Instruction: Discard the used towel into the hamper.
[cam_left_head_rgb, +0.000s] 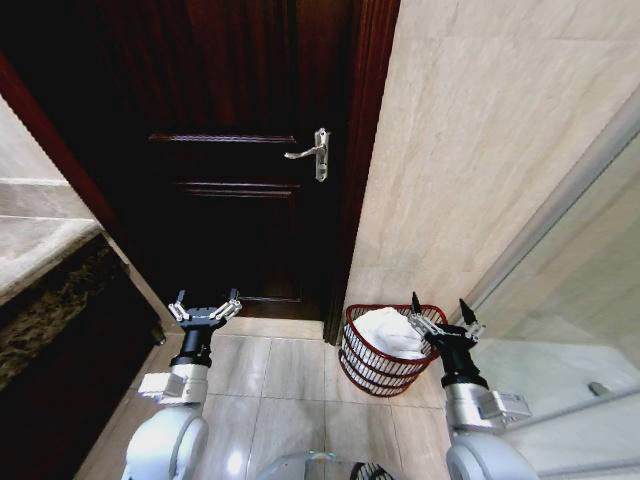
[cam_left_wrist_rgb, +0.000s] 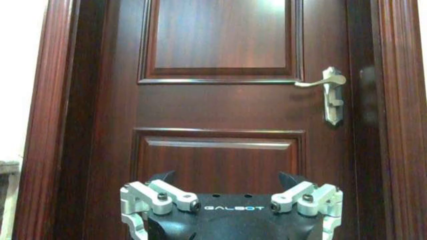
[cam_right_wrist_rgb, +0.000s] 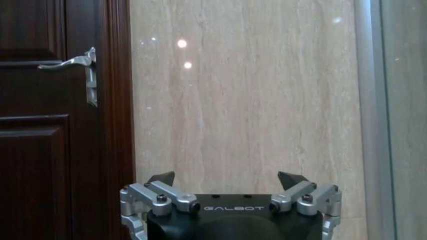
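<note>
The hamper, a dark red wire-mesh basket, stands on the tiled floor right at the foot of the beige marble wall, just beside the dark wooden door frame. Inside it lies the white towel, bunched up and rising to the rim. The right hand hovers just over the hamper's edge on the side away from the door, fingers spread wide and empty; in the right wrist view that hand faces the marble wall with its jaws wide apart. On the other side of the hamper, well apart from it, the left hand hangs in front of the dark wooden door, also spread wide with nothing in it. The left wrist view has that hand pointing straight at the door panels, the silver lever handle higher up.
</note>
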